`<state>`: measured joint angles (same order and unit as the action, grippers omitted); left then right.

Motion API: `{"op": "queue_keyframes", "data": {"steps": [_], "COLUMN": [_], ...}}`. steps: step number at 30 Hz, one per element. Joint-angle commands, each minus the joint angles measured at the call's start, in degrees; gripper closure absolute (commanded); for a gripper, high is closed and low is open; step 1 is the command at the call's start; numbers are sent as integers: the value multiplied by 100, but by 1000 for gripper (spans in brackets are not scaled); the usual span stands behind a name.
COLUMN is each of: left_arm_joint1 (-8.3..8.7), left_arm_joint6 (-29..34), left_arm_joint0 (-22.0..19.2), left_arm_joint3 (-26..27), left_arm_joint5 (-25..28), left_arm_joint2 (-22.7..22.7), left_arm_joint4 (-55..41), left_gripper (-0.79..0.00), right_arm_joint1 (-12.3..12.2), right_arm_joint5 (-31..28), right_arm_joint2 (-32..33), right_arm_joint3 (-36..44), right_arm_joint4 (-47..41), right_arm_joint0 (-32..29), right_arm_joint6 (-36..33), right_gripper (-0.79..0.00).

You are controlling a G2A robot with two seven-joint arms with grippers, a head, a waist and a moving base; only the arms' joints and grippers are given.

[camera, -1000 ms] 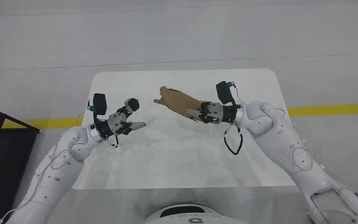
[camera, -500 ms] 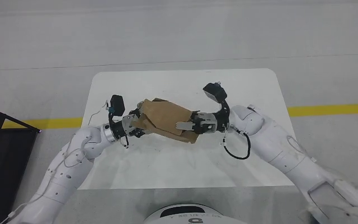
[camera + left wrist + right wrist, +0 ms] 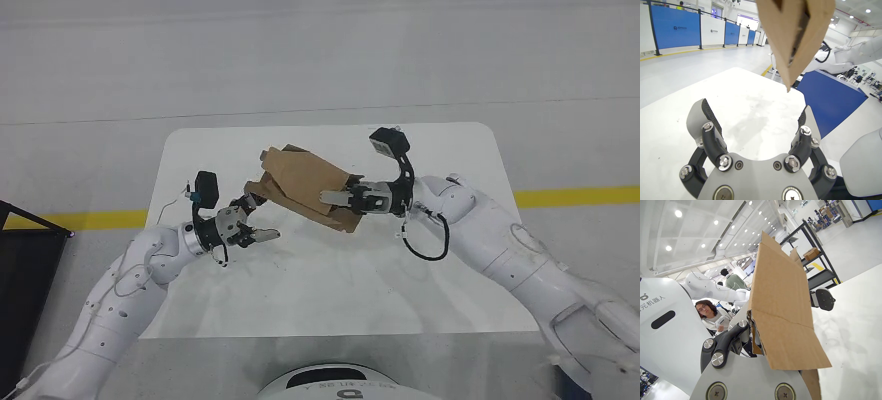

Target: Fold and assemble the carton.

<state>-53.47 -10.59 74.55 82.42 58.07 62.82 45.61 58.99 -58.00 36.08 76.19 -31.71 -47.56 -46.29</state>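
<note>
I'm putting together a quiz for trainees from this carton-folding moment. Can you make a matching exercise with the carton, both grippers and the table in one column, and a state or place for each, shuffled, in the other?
Things:
1. carton
2. left gripper
3. right gripper
4. table

States or places:
A. open, holding nothing
B. white, lying beneath both arms
C. held up in the air, partly unfolded
D. shut on a cardboard edge

Pairs: 1-C; 2-A; 3-D; 4-B

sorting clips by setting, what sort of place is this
Probably a large indoor robot test hall or factory floor: blue and white partitions fence off the floor, rows of ceiling lights sit high overhead, and a metal rack holds a box.
</note>
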Motion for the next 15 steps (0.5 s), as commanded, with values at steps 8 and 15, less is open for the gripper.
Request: {"op": "queue_keyframes", "data": {"steps": [8, 15], "left_arm_joint1": [-26, -71], "left_arm_joint6": [101, 76], "left_arm_joint0": [-315, -390], "left_arm_joint3": [-285, -449], "left_arm_joint5": [-6, -45], "left_arm_joint2": [-223, -192], "left_arm_joint4": [-248, -383], "left_gripper": [-785, -785], "right_arm_joint1": [283, 432], "right_arm_joint5": [0, 0], "right_arm_joint2": [-487, -1220], "right_arm_joint3": [-131, -250], "right_arm_joint4": [146, -465], "right_arm_joint0": [164, 507], "right_arm_joint6": [0, -1], "right_gripper": [0, 0]}}
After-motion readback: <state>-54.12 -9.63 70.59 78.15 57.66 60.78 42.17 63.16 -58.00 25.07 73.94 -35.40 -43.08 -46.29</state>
